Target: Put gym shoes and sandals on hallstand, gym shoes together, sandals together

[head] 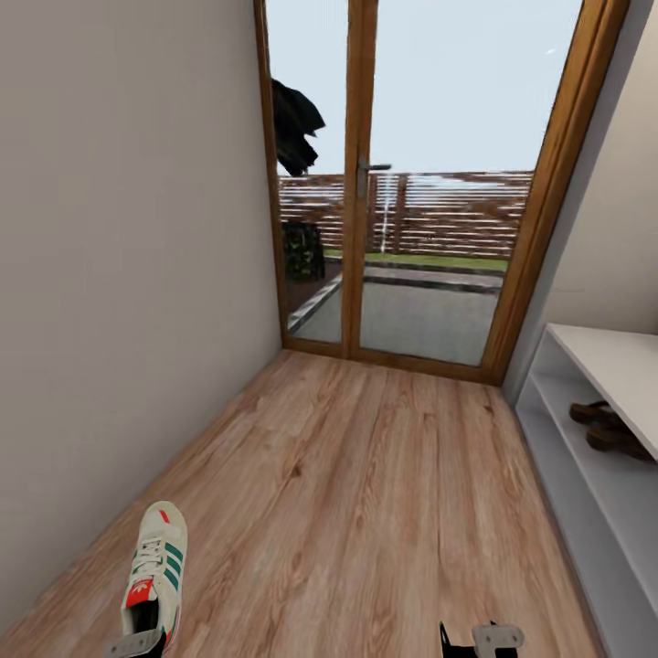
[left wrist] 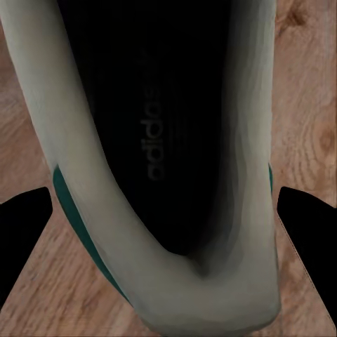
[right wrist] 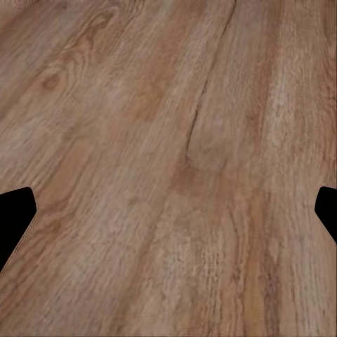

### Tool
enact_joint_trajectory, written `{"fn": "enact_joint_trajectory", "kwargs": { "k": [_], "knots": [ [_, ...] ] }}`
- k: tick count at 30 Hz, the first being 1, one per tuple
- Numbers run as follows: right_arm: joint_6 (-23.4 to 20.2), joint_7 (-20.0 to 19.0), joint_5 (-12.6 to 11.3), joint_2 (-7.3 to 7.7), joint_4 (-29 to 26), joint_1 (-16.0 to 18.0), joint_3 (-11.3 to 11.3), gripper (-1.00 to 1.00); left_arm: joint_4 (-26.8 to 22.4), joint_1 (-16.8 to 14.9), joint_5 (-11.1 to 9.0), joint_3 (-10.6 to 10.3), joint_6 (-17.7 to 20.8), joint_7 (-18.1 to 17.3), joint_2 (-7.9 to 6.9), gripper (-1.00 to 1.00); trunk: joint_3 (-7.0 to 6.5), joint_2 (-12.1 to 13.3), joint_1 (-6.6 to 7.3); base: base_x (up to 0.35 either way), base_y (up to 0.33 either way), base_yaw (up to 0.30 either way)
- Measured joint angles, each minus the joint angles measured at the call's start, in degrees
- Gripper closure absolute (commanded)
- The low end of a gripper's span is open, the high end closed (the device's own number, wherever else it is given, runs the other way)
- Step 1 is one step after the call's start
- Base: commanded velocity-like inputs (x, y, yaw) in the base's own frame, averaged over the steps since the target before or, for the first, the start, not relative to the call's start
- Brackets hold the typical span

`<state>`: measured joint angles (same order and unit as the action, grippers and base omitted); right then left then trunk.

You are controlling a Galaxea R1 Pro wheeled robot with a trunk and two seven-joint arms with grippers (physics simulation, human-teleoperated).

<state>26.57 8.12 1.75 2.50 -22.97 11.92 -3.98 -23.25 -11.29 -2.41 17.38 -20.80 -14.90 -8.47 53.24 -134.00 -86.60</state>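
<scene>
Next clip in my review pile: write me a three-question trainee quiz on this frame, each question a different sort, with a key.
1. True or false: the gym shoe lies on the corridor floor.
2. Multiple choice: the two sandals sit
A. on the floor by the glass door
B. on a low shelf of the hallstand
C. in the right end effector
3. Fill in: in the left wrist view, the left end effector has its fingers spread on both sides of the shoe's ____ end.

Key
1. False.
2. B.
3. Heel: the view looks into the shoe's open collar, with the fingers apart on either side.
</scene>
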Motion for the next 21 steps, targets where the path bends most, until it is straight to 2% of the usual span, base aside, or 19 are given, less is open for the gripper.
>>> {"fn": "enact_joint_trajectory", "kwargs": {
  "k": [6,21],
  "knots": [
    [0.0,0.0,0.0,0.00,0.1,0.0,0.0,-1.00,0.0,0.0,0.0,0.0,0.0,0.0,0.00,1.00,0.00,0.0,0.00,0.340,-0.071,0.170],
    [0.1,0.0,0.0,0.00,0.1,0.0,0.0,-1.00,0.0,0.0,-0.1,0.0,0.0,0.0,0.00,1.00,0.00,0.0,0.00,0.327,-0.128,0.267]
  ]
}}
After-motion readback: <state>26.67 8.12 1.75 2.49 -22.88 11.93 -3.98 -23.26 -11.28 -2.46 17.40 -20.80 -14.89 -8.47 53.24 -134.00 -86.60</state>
